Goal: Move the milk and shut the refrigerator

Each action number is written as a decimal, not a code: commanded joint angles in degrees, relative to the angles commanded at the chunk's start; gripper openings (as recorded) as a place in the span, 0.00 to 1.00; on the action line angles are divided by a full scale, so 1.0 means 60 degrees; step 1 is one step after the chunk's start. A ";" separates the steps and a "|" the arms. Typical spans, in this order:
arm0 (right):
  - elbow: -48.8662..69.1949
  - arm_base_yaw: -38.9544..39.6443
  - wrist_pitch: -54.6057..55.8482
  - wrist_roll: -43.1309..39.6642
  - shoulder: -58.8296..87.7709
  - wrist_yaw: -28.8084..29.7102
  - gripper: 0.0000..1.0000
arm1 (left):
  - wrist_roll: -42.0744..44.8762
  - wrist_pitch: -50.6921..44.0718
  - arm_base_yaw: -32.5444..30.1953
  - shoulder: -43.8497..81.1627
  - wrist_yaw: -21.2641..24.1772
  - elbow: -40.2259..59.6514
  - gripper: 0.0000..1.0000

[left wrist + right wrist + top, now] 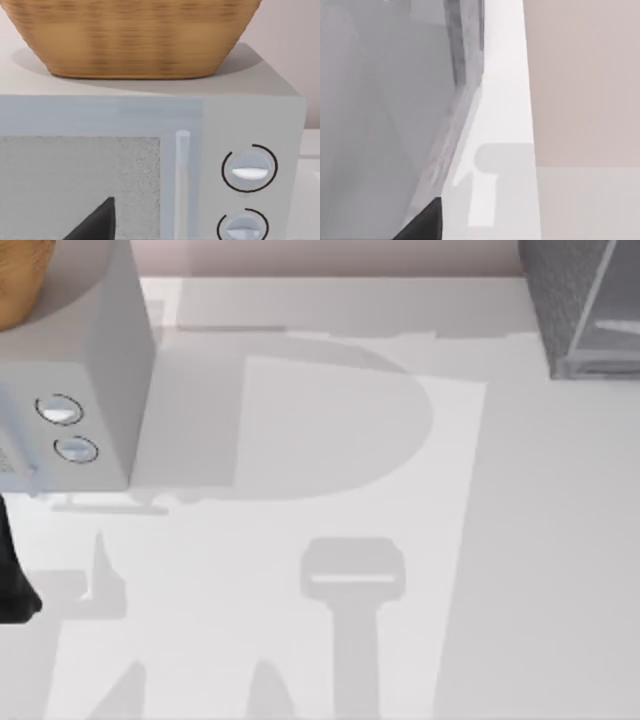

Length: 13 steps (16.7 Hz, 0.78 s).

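Observation:
The refrigerator (575, 310), a dark grey speckled cabinet, stands at the table's far right corner, with its paler glassy door panel (618, 315) on its right part. The right wrist view shows that pale door panel (385, 125) from very near, and a dark tip of my right gripper (426, 222) sits low beside it. A dark tip of my left gripper (97, 222) points at the front of the light grey box, and the left arm (15, 585) shows at the table's left edge. The milk is out of view.
A light grey box (85, 390) with two round silver knobs (60, 410) stands at the far left, and a wicker basket (135, 35) rests on top of it. The white table (330, 440) carries shadows across its middle. A pale wall (585, 75) runs behind the table.

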 joint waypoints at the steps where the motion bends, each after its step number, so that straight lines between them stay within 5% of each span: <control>1: -0.0152 0.0366 0.0150 0.0293 -0.0074 0.0298 1.00 | 0.0000 0.0000 0.0000 0.0000 0.0000 0.0000 1.00; 13: -0.1733 0.5927 0.2274 0.3814 -0.1361 0.4327 1.00 | 0.0000 0.0000 0.0000 0.0000 0.0000 0.0000 1.00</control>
